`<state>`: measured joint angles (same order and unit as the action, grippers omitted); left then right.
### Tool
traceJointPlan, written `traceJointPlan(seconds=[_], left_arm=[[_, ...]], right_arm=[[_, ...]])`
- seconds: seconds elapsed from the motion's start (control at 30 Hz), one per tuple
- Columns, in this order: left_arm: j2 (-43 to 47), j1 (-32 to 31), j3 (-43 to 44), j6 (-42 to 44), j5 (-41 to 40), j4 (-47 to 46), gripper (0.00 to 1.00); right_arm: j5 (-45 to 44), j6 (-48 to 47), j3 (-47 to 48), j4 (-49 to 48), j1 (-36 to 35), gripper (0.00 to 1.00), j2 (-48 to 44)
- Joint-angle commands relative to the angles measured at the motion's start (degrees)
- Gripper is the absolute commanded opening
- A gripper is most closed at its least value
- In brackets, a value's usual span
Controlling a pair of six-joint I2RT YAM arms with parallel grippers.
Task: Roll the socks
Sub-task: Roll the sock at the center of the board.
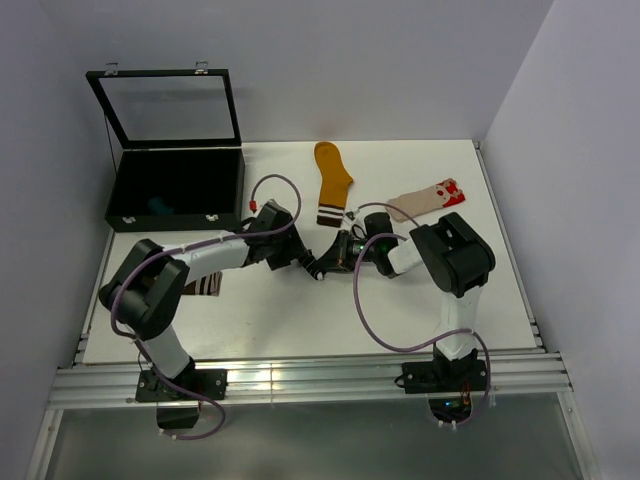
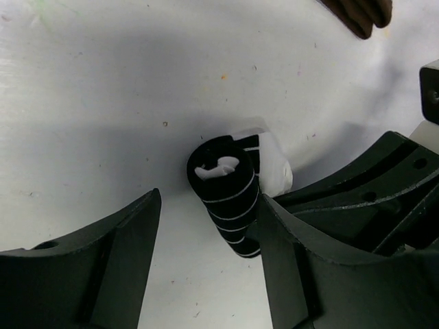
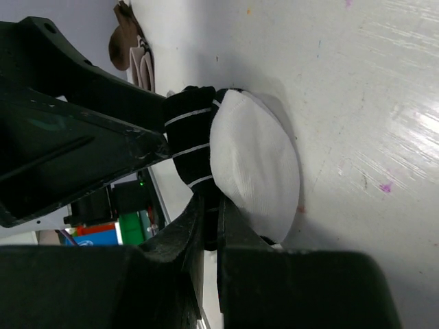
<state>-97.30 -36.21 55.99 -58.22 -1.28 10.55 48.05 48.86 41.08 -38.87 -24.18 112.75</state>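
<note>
The striped sock (image 2: 230,199) lies in the middle of the surface (image 1: 280,320), between the two arms, and it is already wound into a tight short roll. The left jaws stand apart on both sides of it. One finger (image 2: 309,274) is just beside the roll or touches it; the other is clearly apart. The right jaws are pressed together and seem to nip a thin edge of the sock at their tips.

The main danger, I think, is that the roll opens again. Only the right jaws hold it, by little fabric, so a pull to the side can draw the outer layer loose. If the left jaws close off centre, they can push the roll flat or make it turn away on the smooth surface. The two arms are also very near each other, so a careless move can knock one against the other.

The sock is black with thin white rings, and white fabric shows in the core. Its white end (image 3: 254,171) is not wound in and bulges out at one side, soft and round.

A brown sock (image 1: 203,287) lies partly under the left arm. Farther back, a mustard sock (image 1: 331,180) and a beige sock (image 1: 425,198) lie flat, not rolled. A black case (image 1: 175,190) stands open at the far left.
</note>
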Motion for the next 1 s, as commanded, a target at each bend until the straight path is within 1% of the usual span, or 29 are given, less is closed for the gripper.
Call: traceJointPlan(seconds=[0.0,0.1,0.2,0.23,0.3,0.43,0.53,0.6,0.63,0.7,0.73,0.8,0.83,0.87,0.9,0.93,0.97], left_arm=[[-1.7,-0.6,2.9,-0.4,0.8,-2.2,0.63],[-3.2,-0.9,3.5,-0.7,0.8,-1.6,0.61],[-5.4,-1.1,4.1,-0.7,0.8,-0.4,0.55],[-5.9,-1.1,4.6,-0.6,0.8,-0.4,0.52],[-6.3,-1.1,4.8,-0.6,0.8,-0.2,0.49],[-6.9,-1.3,5.9,-0.1,0.8,0.4,0.4],[-7.3,-1.6,6.6,0.4,0.4,1.3,0.35],[-7.6,-1.9,6.9,0.6,-0.2,2.0,0.33],[-7.7,-2.0,7.2,0.6,-0.5,2.6,0.32],[-7.7,-2.2,7.3,0.7,-1.1,3.0,0.3],[-7.7,-2.3,7.5,0.7,-1.4,3.5,0.3],[-7.8,-2.3,7.7,0.9,-2.0,4.0,0.3],[-7.8,-2.3,8.0,1.1,-2.1,4.2,0.3],[-7.9,-2.3,8.1,1.1,-2.1,4.8,0.29],[-7.9,-2.4,8.4,1.2,-2.4,4.9,0.29],[-7.9,-2.5,8.6,1.3,-2.5,5.2,0.29],[-7.9,-2.5,8.7,1.3,-2.7,5.5,0.29]], right_arm=[[-2.3,0.0,-2.8,5.0,0.5,0.0,2.9],[-1.9,0.6,-2.9,4.1,0.9,0.0,3.6],[-2.4,-0.2,-3.0,4.6,1.0,0.0,3.3],[-2.8,-0.7,-2.8,5.1,1.0,0.0,2.8],[-3.6,-2.1,-2.7,6.9,1.0,0.01,2.2],[-6.5,-4.9,-2.8,9.7,0.9,0.02,-0.3],[-9.8,-8.2,-3.0,12.8,0.8,0.07,-3.7],[-11.9,-10.9,-3.1,15.2,0.7,0.14,-6.2],[-12.9,-11.7,-3.0,16.1,0.3,0.19,-8.7],[-16.4,-14.2,-2.7,19.4,-0.4,0.26,-11.4],[-18.2,-15.3,-2.3,20.4,-1.3,0.33,-14.4],[-24.6,-18.4,-2.1,23.5,-2.7,0.37,-17.5],[-27.0,-19.7,-2.1,24.3,-4.6,0.4,-20.7],[-33.3,-22.1,-2.1,25.5,-5.9,0.41,-22.3],[-36.9,-23.3,-2.5,26.0,-7.4,0.42,-25.2],[-40.2,-24.4,-2.8,26.3,-10.5,0.45,-26.4],[-43.9,-26.5,-3.0,26.6,-12.1,0.46,-27.5]])
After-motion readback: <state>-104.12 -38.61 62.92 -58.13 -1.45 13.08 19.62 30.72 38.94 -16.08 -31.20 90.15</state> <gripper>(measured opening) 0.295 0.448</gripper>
